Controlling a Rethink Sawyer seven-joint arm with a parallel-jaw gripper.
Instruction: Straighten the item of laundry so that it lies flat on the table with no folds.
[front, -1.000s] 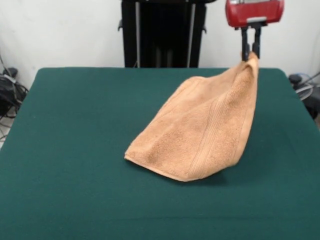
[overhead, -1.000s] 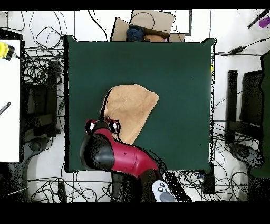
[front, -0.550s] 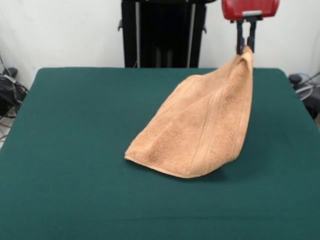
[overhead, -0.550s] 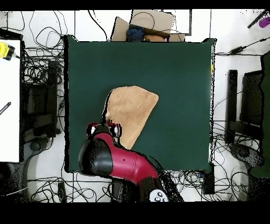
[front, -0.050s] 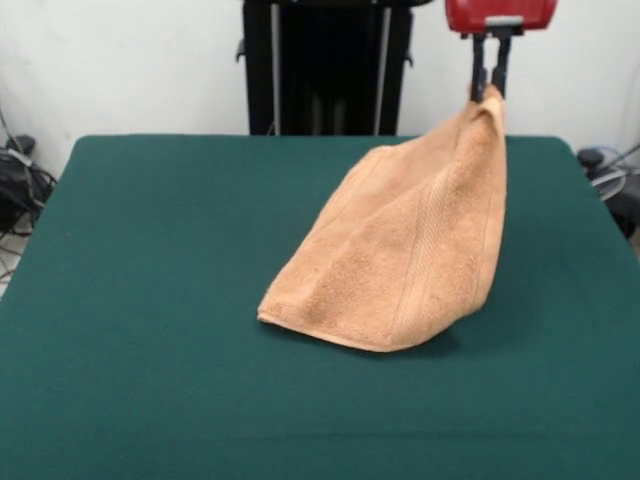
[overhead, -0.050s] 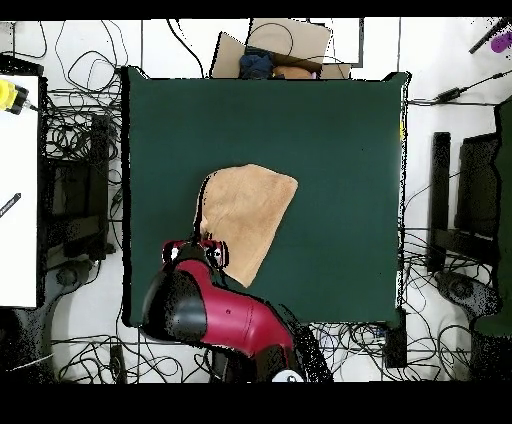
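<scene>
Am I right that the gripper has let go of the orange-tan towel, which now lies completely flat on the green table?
Not quite. The gripper is shut on one corner of the orange-tan towel and holds it up, so the towel hangs like a tent with only its lower edge resting on the green table. It does not lie flat. The front view shows this plainly.

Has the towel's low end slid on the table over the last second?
Yes. In the front view the towel's low edge has crept right and slightly toward the table's far edge, dragged by the gripper shut on its raised corner.
</scene>
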